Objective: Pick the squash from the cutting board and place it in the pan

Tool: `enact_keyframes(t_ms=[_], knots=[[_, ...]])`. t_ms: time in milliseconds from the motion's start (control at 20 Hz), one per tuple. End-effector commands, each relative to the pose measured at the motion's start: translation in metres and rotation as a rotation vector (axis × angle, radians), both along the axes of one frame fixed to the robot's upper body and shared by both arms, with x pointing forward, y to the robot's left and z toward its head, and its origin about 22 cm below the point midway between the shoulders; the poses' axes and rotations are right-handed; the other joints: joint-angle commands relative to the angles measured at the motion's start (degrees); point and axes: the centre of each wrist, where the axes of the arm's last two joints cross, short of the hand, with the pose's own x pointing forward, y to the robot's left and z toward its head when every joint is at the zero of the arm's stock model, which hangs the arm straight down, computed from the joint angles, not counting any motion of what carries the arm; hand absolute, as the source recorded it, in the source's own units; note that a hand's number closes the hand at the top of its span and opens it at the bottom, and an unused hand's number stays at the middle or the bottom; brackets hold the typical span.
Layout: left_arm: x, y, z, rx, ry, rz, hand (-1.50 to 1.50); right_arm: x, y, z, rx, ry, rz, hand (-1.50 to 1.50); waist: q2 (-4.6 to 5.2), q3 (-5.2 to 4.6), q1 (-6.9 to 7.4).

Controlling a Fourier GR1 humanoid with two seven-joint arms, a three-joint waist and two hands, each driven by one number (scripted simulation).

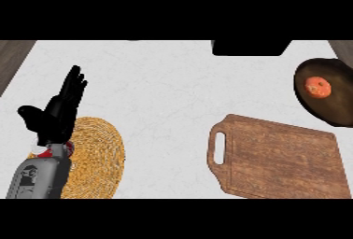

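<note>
A small orange squash (318, 87) lies inside the dark round pan (335, 109) at the right edge of the counter. The brown wooden cutting board (283, 158) with a handle slot on its left sits below the pan, and its top is bare. My left hand (59, 112) is at the left, fingers straight and pointing up, thumb spread out, holding nothing. It is far from the board and the pan. My right hand does not show.
A round woven straw mat (100, 156) lies under my left forearm at the lower left. A black object (250, 47) sits at the counter's far edge. Dark wood strips border the white counter at both upper corners.
</note>
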Motion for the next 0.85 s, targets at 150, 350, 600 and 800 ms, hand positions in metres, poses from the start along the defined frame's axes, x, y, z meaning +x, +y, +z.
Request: enact_keyframes(t_ms=[150, 350, 600, 800], knots=[[0.004, 0.012, -0.001, -0.006, 0.022, 0.028, 0.00, -0.072, -0.046, 0.003, 0.039, -0.069, 0.101, -1.50, -0.54, -0.22, -1.48], [-0.011, 0.016, -0.004, -0.002, 0.029, 0.016, 0.00, -0.094, -0.055, 0.004, 0.053, -0.078, 0.091, -1.50, -0.87, -0.33, -1.63], [-0.010, 0.028, 0.001, 0.004, 0.009, 0.034, 0.00, -0.111, -0.053, -0.006, 0.054, -0.015, 0.126, -1.50, -0.89, -0.42, -1.93], [-0.007, 0.016, 0.002, 0.000, 0.013, 0.034, 0.00, -0.116, -0.045, -0.005, -0.025, 0.029, 0.116, -1.50, -0.84, -0.40, -1.85]])
